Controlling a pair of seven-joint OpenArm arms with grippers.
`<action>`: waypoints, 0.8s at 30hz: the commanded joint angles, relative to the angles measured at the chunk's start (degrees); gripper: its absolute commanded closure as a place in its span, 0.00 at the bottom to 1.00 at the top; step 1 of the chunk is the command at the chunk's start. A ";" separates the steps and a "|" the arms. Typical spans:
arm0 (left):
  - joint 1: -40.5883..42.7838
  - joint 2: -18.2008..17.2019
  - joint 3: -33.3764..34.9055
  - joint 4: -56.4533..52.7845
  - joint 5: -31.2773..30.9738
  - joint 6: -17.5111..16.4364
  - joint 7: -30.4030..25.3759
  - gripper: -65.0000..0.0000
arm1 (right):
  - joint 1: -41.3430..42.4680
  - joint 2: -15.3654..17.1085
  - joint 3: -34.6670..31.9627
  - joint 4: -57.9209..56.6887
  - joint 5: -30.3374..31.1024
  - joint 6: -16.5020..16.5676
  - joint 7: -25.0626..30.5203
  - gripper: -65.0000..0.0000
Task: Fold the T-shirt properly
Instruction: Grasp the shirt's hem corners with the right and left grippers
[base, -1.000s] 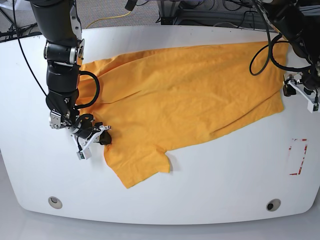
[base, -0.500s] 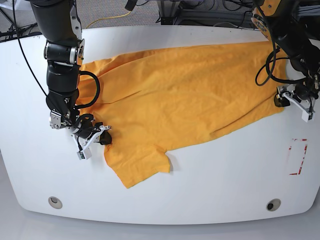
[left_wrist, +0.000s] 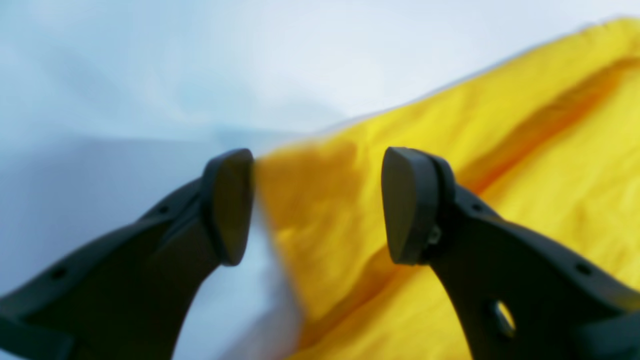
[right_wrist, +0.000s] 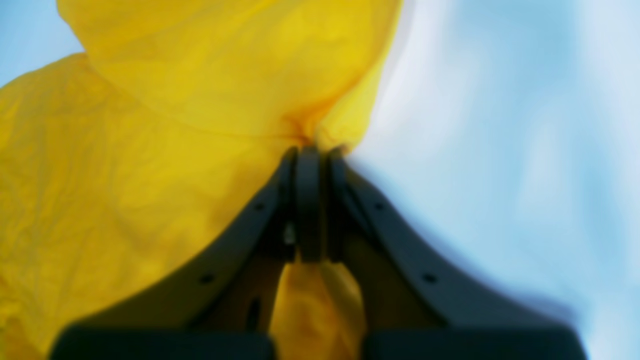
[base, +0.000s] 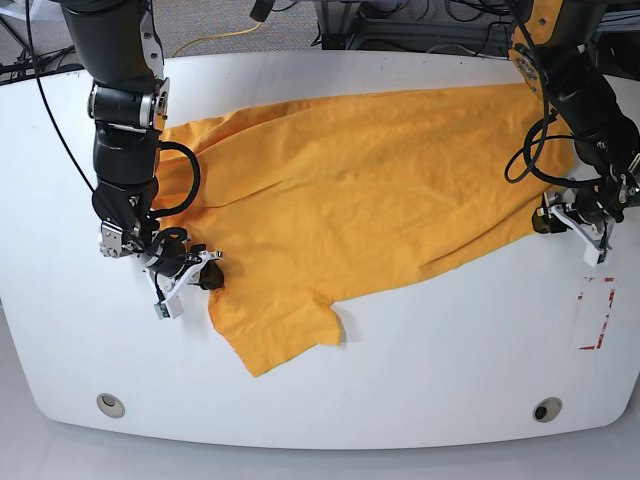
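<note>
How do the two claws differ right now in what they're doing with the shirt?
The right gripper is shut, pinching a fold of the T-shirt; the left gripper stands open, with the cloth's corner between its fingers but not clamped. In the base view the right one sits at the shirt's sleeve end, the left at the opposite edge. Both have dark fingers and are low over the white table.

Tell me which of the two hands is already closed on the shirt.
The right hand: its jaws are shut, pinching the shirt. The left hand has its jaws apart around the shirt's corner.
</note>
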 joint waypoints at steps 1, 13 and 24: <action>0.78 0.15 0.14 -0.14 2.05 -0.06 4.80 0.43 | 1.39 0.71 0.08 0.64 0.40 0.23 0.56 1.00; 1.84 0.06 0.14 -0.14 2.05 -0.06 8.40 0.44 | 1.30 0.71 0.08 0.64 0.66 0.23 0.56 1.00; 4.12 -0.82 0.40 -0.14 2.23 -0.06 9.02 0.43 | 1.30 0.71 0.17 0.64 0.83 0.32 0.30 1.00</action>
